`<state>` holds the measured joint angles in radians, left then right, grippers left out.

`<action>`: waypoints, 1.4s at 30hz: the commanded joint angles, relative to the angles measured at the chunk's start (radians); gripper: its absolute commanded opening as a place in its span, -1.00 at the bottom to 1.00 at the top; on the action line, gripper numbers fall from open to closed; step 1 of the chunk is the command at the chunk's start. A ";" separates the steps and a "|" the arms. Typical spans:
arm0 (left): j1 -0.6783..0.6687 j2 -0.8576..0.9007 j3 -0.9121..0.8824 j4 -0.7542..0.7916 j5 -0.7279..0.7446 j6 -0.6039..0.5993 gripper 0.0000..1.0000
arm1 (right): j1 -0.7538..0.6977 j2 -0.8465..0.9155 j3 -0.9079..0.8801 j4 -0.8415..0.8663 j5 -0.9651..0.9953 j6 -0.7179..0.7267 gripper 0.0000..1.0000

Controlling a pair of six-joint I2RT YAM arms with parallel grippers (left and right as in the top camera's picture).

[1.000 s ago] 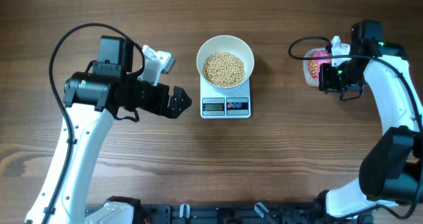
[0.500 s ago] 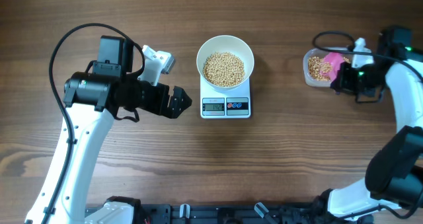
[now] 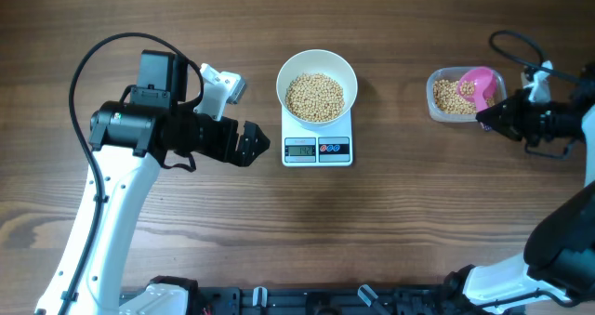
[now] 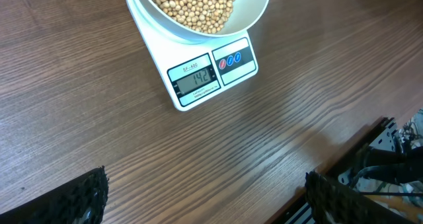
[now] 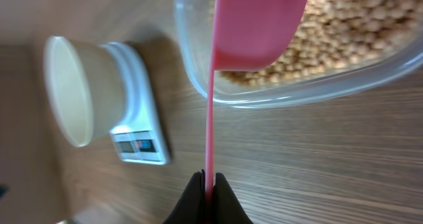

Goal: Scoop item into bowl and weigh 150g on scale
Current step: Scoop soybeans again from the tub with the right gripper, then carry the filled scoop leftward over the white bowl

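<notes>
The white bowl (image 3: 317, 66) holds a heap of tan beans (image 3: 314, 97) and stands on the white scale (image 3: 317, 150); the display (image 4: 195, 78) reads 142. My left gripper (image 3: 253, 146) hovers open just left of the scale, its fingers (image 4: 86, 197) wide apart over bare wood. At the far right my right gripper (image 3: 491, 115) is shut on the thin handle of a pink scoop (image 3: 479, 85). The scoop's cup (image 5: 258, 26) is over the beans in a clear tub (image 3: 444, 112).
The clear tub's rim (image 5: 297, 95) lies between my right gripper and the scale (image 5: 135, 141). Black cables loop above both arms. A dark rail with clamps runs along the table's front edge (image 3: 307, 301).
My right arm has risen a little and shifted slightly to the right, with the scoop still over the beans in the tub. The left arm has not moved.
</notes>
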<state>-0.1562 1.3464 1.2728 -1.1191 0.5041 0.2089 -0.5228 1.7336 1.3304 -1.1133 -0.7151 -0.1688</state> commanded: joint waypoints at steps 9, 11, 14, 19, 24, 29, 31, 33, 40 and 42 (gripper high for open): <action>-0.005 -0.017 0.005 0.000 0.019 0.020 1.00 | -0.023 0.000 -0.007 -0.084 -0.372 -0.148 -0.92; -0.005 -0.017 0.005 0.000 0.019 0.020 1.00 | -0.010 -0.013 -0.004 -0.081 -0.393 -0.145 -0.91; -0.005 -0.017 0.005 0.000 0.019 0.020 1.00 | 0.033 -0.035 0.011 -0.081 -0.393 -0.145 -0.91; -0.005 -0.017 0.005 0.000 0.019 0.020 1.00 | 0.163 -0.069 0.063 -0.047 -0.349 -0.090 -0.91; -0.005 -0.017 0.005 0.000 0.019 0.020 1.00 | 0.358 -0.080 0.153 0.011 -0.253 -0.031 -0.91; -0.005 -0.017 0.005 0.000 0.019 0.020 1.00 | 0.528 -0.080 0.228 0.056 -0.045 0.022 -0.91; -0.005 -0.017 0.005 0.000 0.019 0.020 1.00 | 0.589 -0.080 0.228 0.071 0.025 0.022 -0.91; -0.005 -0.017 0.005 0.000 0.019 0.020 1.00 | 0.668 -0.080 0.228 0.075 0.156 0.019 -0.91; -0.005 -0.017 0.005 0.000 0.019 0.020 1.00 | 0.858 -0.079 0.228 0.112 0.529 -0.036 -0.91; -0.005 -0.017 0.005 0.000 0.019 0.020 1.00 | 0.897 -0.077 0.228 0.118 0.592 -0.050 -0.91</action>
<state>-0.1562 1.3464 1.2728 -1.1191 0.5041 0.2089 0.3157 1.6760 1.5398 -1.0065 -0.3416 -0.1734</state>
